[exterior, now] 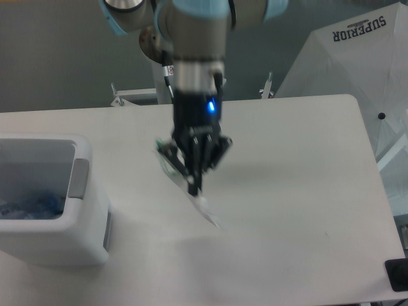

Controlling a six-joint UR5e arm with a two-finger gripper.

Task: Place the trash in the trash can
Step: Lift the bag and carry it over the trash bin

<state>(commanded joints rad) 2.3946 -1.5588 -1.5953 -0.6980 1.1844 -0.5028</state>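
Observation:
My gripper [193, 183] hangs above the middle of the table, shut on a clear plastic bag [205, 208] with a green strip near its top. The bag dangles off the table, blurred, trailing down and to the right of the fingertips. The trash can [51, 245] is a white boxy bin with a grey side tab at the left edge of the table, well left of the gripper. Inside it lies a clear bottle with a blue label [35, 204].
A white fabric sheet printed SUPERIOR [357, 57] stands beyond the table's right back corner. The arm's white base post [167, 76] rises behind the table's far edge. A small black object [396, 275] sits at the lower right.

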